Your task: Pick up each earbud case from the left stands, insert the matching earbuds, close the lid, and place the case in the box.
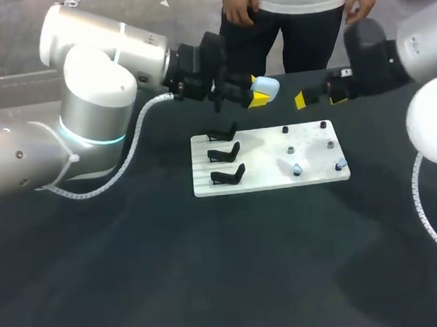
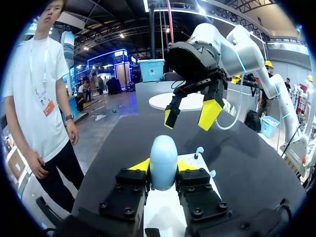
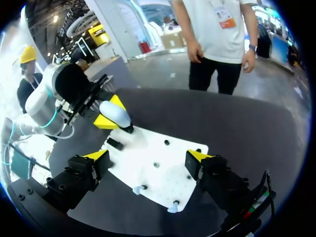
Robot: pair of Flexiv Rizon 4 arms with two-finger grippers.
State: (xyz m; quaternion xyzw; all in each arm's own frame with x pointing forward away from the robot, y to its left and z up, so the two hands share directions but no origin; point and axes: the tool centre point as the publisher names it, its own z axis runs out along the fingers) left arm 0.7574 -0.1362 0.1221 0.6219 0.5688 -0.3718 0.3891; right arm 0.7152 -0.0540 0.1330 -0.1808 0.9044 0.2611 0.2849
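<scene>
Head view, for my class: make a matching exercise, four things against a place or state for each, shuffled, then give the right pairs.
Things
1. earbud case
2. right gripper
3. black stands
4. pale blue earbuds

Place or state
A. open, holding nothing
B. on the left part of the white board
C. clamped between the fingers of the left gripper
D. on the right part of the board

Pairs: 1-C, 2-A, 3-B, 4-D

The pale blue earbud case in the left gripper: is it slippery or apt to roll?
The earbud case looks smooth and egg-shaped, so it may slip or twist in the left gripper, whose fingers touch only its sides. It seems small, probably light. Laid on the table, it would likely roll.
</scene>
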